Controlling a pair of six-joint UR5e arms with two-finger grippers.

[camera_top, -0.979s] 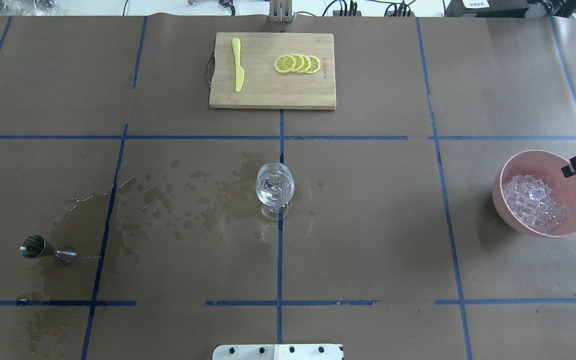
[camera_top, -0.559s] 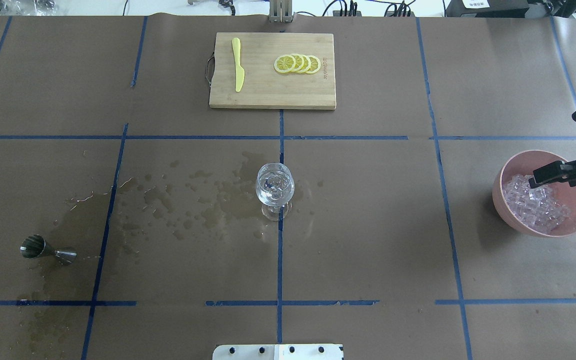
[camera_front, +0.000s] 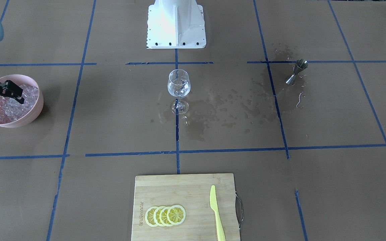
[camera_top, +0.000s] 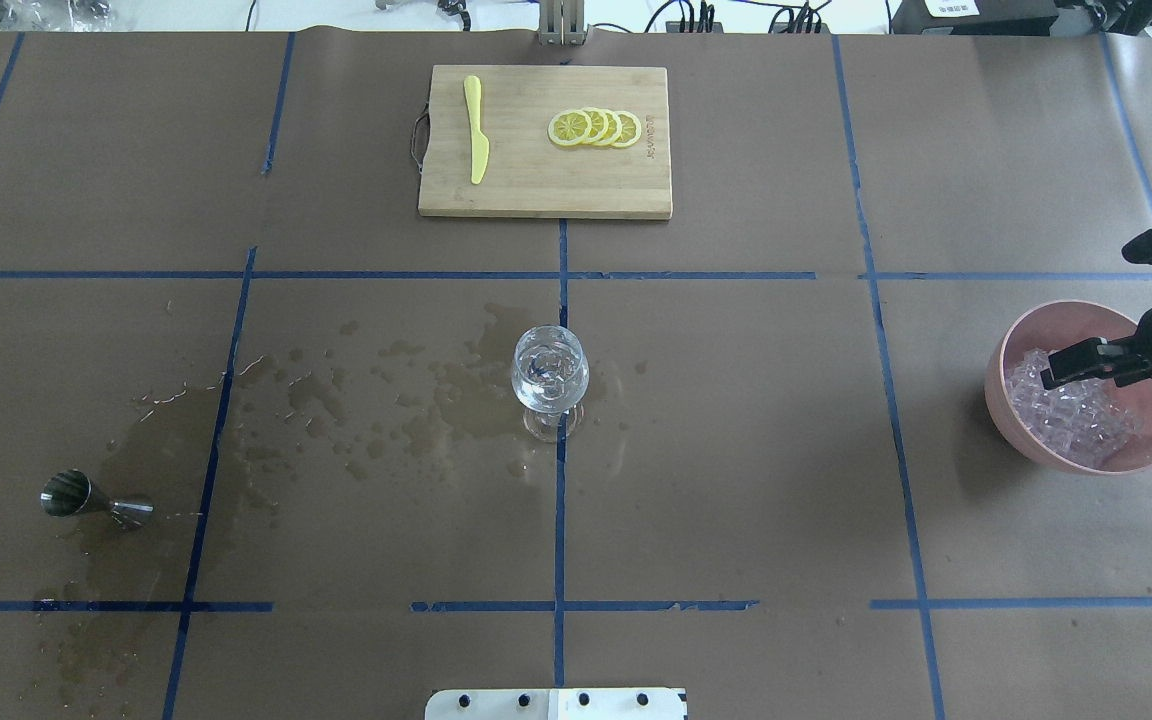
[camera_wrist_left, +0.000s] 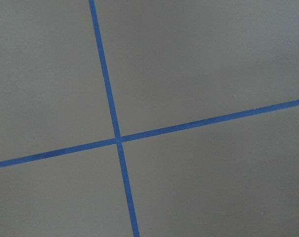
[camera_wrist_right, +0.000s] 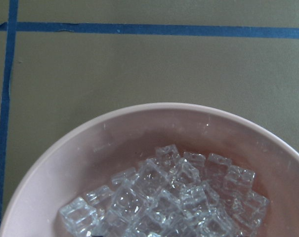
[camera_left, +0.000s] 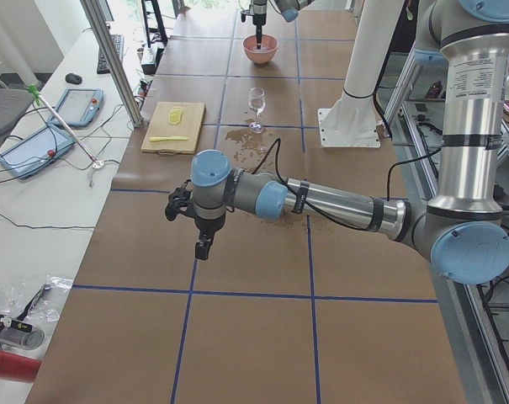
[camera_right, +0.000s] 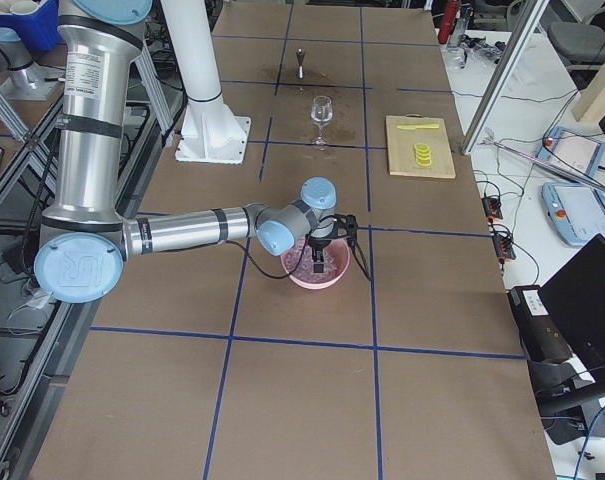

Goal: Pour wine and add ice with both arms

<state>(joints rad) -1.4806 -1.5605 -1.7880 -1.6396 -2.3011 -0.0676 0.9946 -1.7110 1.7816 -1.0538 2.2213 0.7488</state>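
A pink bowl (camera_top: 994, 395) at the table's right end holds a heap of clear ice cubes (camera_top: 1081, 420). My right gripper (camera_top: 1058, 368) hangs over the bowl just above the ice, with its jaws apart and empty; it also shows in the front view (camera_front: 20, 95). The right wrist view looks down on the ice (camera_wrist_right: 164, 202) in the bowl (camera_wrist_right: 65, 163). A wine glass (camera_top: 549, 372) stands at the table's centre with clear liquid in it. My left gripper (camera_left: 201, 251) shows only in the exterior left view, pointing down over bare paper; I cannot tell if it is open.
A steel jigger (camera_top: 96, 498) stands at the left on wet spill stains (camera_top: 386, 400). A bamboo cutting board (camera_top: 536, 190) at the far middle carries lemon slices (camera_top: 596, 128) and a yellow knife (camera_top: 476, 130). The white pedestal (camera_front: 176, 23) is at the near edge.
My right gripper has come in from the right edge and moved left over the bowl, closer to the ice. The left gripper's tip has left the overhead view's left edge.
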